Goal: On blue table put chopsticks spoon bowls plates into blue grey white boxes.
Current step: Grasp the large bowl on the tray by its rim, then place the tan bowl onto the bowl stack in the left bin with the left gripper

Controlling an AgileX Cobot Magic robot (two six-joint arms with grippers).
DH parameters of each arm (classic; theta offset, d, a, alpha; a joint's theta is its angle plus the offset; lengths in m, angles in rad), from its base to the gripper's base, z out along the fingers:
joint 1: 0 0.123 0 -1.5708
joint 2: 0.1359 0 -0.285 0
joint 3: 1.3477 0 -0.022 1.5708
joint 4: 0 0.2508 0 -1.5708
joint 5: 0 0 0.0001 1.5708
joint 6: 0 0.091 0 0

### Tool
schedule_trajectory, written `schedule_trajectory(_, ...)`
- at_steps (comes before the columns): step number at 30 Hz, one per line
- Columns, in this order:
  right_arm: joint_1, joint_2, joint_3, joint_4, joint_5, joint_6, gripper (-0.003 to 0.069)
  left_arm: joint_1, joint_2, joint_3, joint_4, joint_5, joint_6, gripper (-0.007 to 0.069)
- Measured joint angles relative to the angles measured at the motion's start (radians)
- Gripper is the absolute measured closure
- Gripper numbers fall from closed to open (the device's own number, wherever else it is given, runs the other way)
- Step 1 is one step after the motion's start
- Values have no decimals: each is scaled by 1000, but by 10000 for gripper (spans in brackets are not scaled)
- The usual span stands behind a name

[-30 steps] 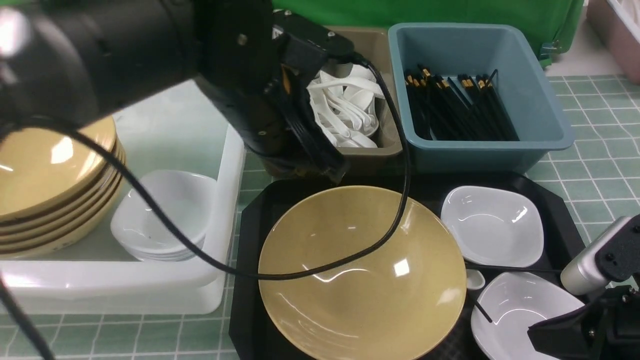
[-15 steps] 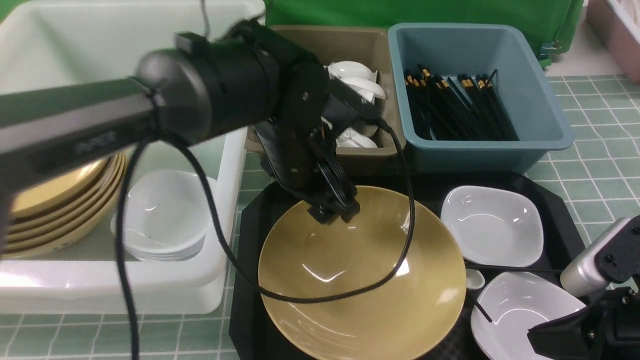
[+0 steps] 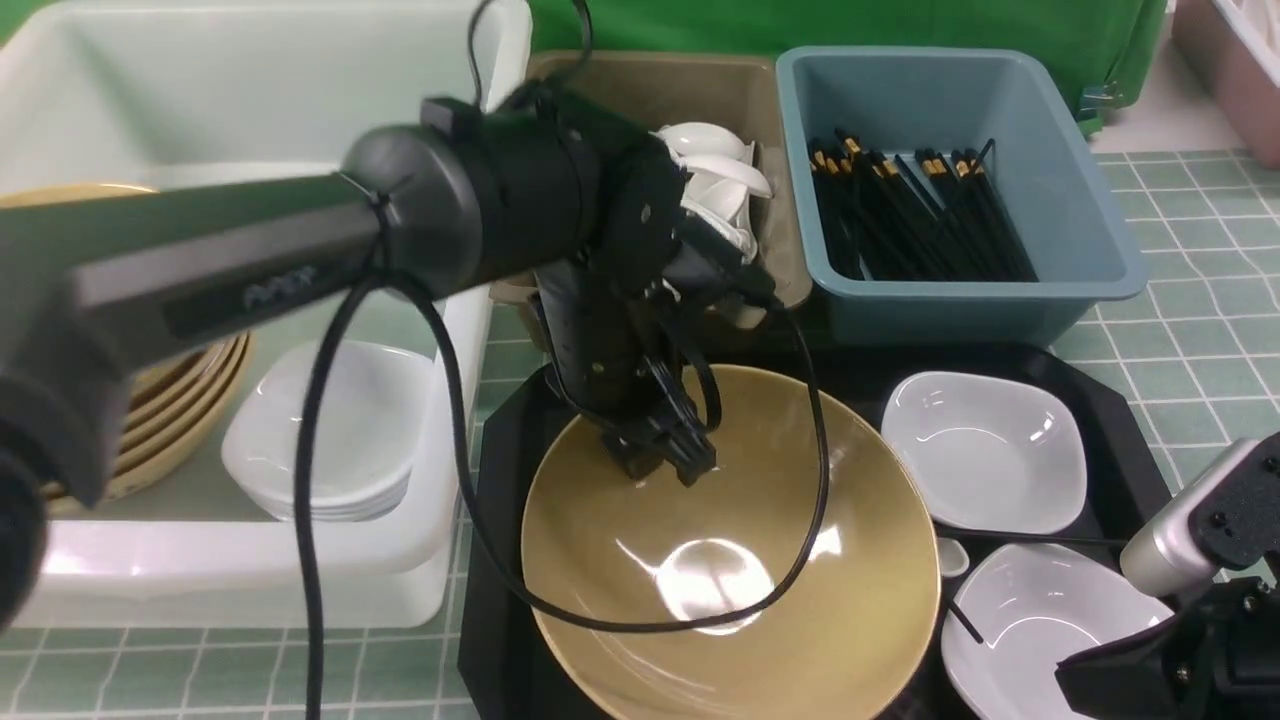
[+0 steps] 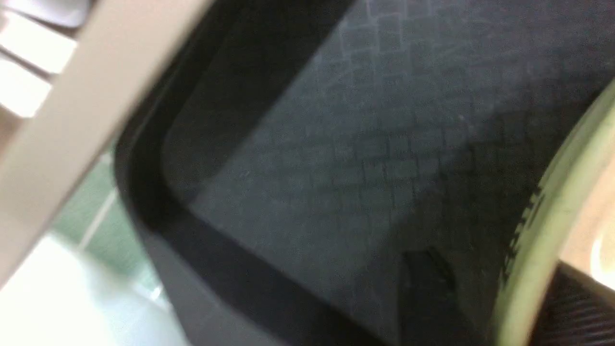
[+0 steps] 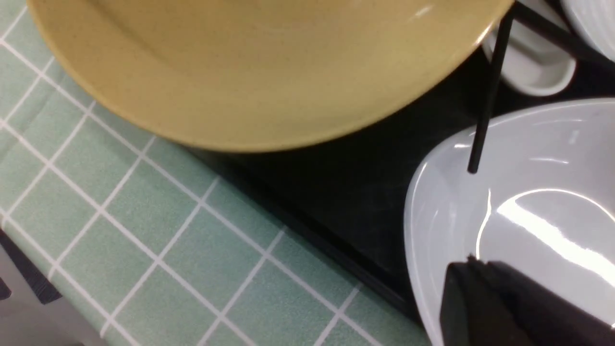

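A large tan bowl sits on the black tray, its far rim lifted a little. My left gripper is closing on that rim, one finger inside and the other outside. Two white plates lie on the tray's right side. Between them are a small white spoon and a loose black chopstick. My right gripper hovers shut and empty over the nearer plate.
The white tub at left holds stacked tan bowls and white plates. The grey bin holds spoons and the blue bin holds chopsticks. A pink crate stands far right.
My left arm swung from the grey bin down to the tan bowl's far rim and is closing on it. The bowl has tipped. The right arm has not moved.
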Motion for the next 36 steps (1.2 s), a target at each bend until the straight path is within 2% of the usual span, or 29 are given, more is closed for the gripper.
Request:
schedule_trajectory(3, 0, 0, 0, 0, 0, 0, 591, -1, -65, -27, 2, 24, 10, 580)
schedule_trajectory(5, 0, 0, 0, 0, 0, 0, 589, 3, -128, -46, 7, 20, 28, 615)
schedule_trajectory(9, 0, 0, 0, 0, 1, 0, 587, 41, -219, -81, 52, 18, 53, 617)
schedule_trajectory(11, 0, 0, 0, 0, 3, 0, 585, 125, -306, -121, 53, 28, 49, 618)
schedule_trajectory(12, 0, 0, 0, 0, 5, 0, 584, 134, -314, -124, 53, 28, 49, 618)
schedule_trajectory(15, 0, 0, 0, 0, -2, 0, 582, 348, -449, -162, 50, 10, 3, 618)
schedule_trajectory(17, 0, 0, 0, 0, -10, 0, 581, 556, -505, -164, 47, 4, -64, 618)
schedule_trajectory(18, 0, 0, 0, 0, -11, 0, 581, 574, -512, -163, 46, 4, -69, 618)
schedule_trajectory(19, 0, 0, 0, 0, -12, 0, 580, 701, -525, -153, 42, 1, -101, 618)
schedule_trajectory(21, 0, 0, 0, 0, -12, 0, 581, 870, -532, -115, 25, -16, -118, 618)
schedule_trajectory(22, 0, 0, 0, 0, -12, 0, 581, 900, -532, -103, 18, -21, -118, 618)
schedule_trajectory(24, 0, 0, 0, 0, -20, 0, 580, 1052, -528, -11, -55, -55, -105, 618)
schedule_trajectory(26, 0, 0, 0, 0, -27, 0, 578, 1149, -518, 88, -156, -114, -82, 618)
schedule_trajectory(28, 0, 0, 0, 0, -33, 0, 575, 1194, -510, 171, -253, -177, -65, 618)
schedule_trajectory(30, 0, 0, 0, 0, -36, 0, 573, 1202, -505, 213, -291, -217, -51, 618)
schedule_trajectory(36, 0, 0, 0, 1, -38, 0, 570, 1206, -467, 320, -315, -315, -43, 614)
